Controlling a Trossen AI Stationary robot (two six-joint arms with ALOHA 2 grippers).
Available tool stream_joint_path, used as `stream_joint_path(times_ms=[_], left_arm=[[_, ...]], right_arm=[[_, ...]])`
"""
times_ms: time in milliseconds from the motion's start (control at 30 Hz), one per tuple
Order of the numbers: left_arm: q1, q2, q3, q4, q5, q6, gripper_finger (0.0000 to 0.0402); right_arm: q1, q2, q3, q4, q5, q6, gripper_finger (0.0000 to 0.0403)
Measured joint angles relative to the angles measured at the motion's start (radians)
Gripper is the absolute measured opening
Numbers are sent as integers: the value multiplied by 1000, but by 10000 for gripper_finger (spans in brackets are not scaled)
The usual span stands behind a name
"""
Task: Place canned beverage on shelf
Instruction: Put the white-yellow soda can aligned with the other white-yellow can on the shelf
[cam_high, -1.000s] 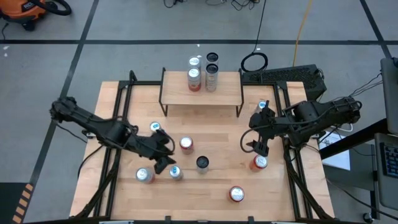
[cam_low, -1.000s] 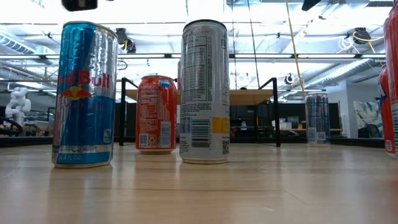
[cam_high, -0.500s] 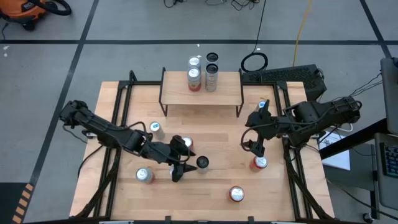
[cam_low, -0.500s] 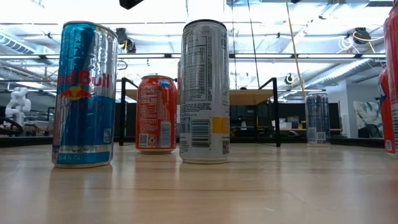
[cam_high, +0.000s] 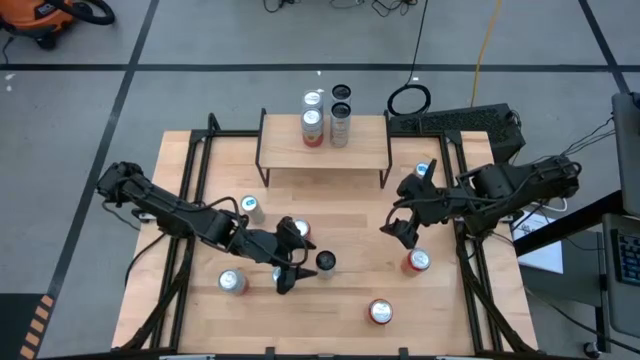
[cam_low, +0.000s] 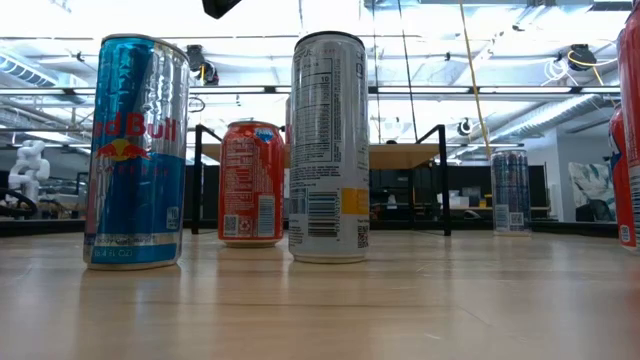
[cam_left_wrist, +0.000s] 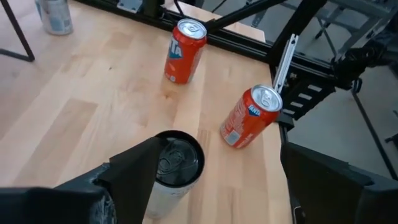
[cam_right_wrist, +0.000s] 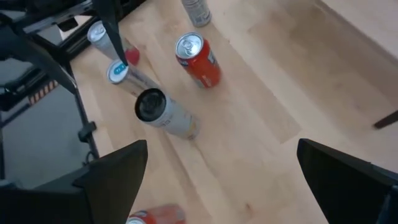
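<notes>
- Left end effector (cam_left_wrist: 211, 186) is hanging open above and just short of the black-top can (cam_left_wrist: 176, 171) mid-desk, at 6 o'clock from the shelf (cam_high: 322, 148).
- I'd be centering it before squeezing.
- Right end effector (cam_high: 398, 230) is idling open at 3 o'clock.

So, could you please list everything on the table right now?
Small light-wood shelf on black metal legs: one, middle of the table's far edge.
Cans on the shelf: four tops show, two silver and two black, clustered towards its back.
Red cans: four, standing on the wooden tabletop; two on the right, one on the left, one at centre.
Blue-and-silver cans: three; one left of centre, one partly under the left arm, one beside the right arm.
Black-topped pale can: one, centre front.
Left gripper: open, raised beside the black-topped can.
Right gripper: open, above the table's right side.
</notes>
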Motion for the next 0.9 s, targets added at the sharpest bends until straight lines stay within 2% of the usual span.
stream_joint_path(times_ms=[233, 467, 667, 900], left_arm=[[0, 0, 0, -1, 18, 79, 338], [32, 23, 2, -6, 4, 216, 338], [73, 94, 2, 20, 150, 288, 338], [78, 124, 2, 31, 174, 290, 338]], right_arm=[[41, 28, 0, 25, -1, 90, 393], [71, 83, 0, 59, -4, 99, 393], [100, 105, 0, 60, -5, 127, 393], [140, 109, 0, 48, -4, 176, 393]])
